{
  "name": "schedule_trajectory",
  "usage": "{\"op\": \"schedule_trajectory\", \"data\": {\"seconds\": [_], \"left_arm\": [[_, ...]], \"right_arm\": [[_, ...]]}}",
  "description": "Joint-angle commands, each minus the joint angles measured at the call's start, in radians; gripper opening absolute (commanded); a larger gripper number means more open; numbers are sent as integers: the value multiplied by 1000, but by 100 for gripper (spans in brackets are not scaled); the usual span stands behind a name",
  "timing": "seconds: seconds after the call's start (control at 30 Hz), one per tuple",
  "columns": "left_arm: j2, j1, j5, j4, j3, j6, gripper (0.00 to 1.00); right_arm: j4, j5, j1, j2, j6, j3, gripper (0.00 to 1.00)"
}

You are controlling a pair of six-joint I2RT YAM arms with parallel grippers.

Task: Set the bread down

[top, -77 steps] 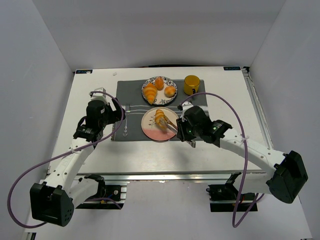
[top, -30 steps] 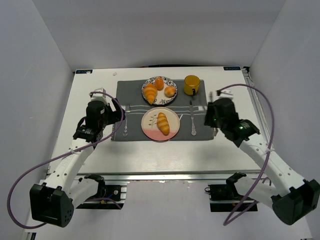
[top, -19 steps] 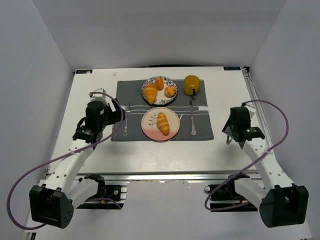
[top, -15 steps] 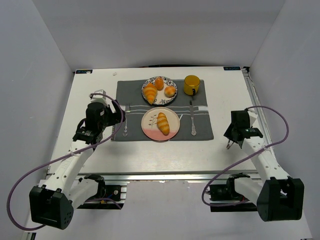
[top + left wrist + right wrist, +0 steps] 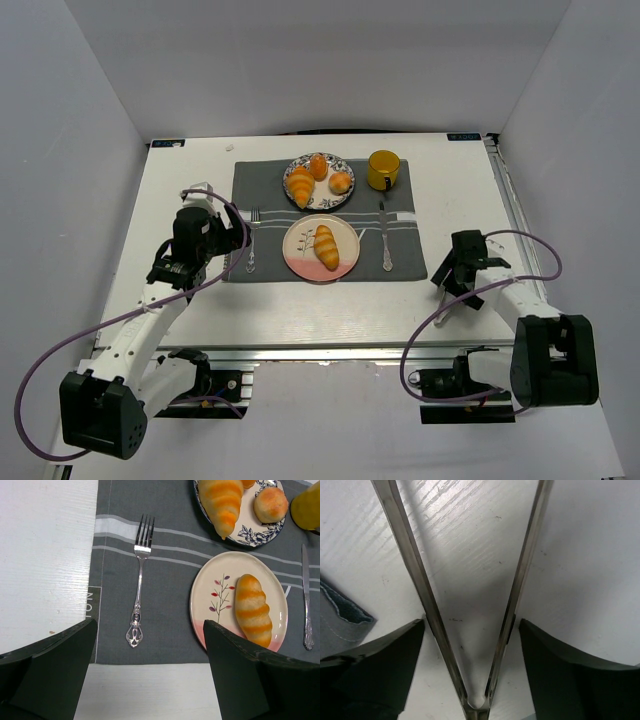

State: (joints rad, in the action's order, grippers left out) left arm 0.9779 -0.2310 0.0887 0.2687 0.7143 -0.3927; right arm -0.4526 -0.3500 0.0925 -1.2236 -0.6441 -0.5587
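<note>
While the bread (image 5: 325, 247) lies on the pink plate (image 5: 298, 262) mid-worktop, I am clear of it.
My right gripper (image 5: 470, 625) opens around spread, empty tongs (image 5: 415, 575) by the right edge; my left gripper (image 5: 150, 625) gapes, empty.

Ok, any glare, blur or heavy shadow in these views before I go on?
Top external: even light, soft shadows, bread sharp. Left wrist: plate and fork crisp, left fingers dark and blurred. Right wrist: tongs streaked with glare, a grey shadow on the table between them, right fingers dark.

Fork (image 5: 252, 243), knife (image 5: 385, 238) flank pink plate (image 5: 345, 262); pastry plate (image 5: 325, 204) behind; front open.
</note>
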Motion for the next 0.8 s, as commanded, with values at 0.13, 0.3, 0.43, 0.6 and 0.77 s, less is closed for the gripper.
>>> {"op": "schedule_trajectory", "data": {"seconds": [0.13, 0.3, 0.43, 0.6, 0.77], "left_arm": [[1, 2, -9, -10, 13, 15, 98], [19, 2, -6, -17, 23, 18, 98], [39, 2, 0, -17, 39, 22, 98], [7, 2, 66, -26, 53, -1, 98], [-47, 2, 124, -28, 50, -14, 98]], "right_arm": [[-92, -6, -4, 128, 9, -124, 89], [-156, 16, -2, 197, 109, -294, 89], [-170, 159, 0, 219, 171, -421, 89], [182, 649, 33, 292, 109, -304, 88], [215, 517, 220, 230, 136, -322, 89]]}}
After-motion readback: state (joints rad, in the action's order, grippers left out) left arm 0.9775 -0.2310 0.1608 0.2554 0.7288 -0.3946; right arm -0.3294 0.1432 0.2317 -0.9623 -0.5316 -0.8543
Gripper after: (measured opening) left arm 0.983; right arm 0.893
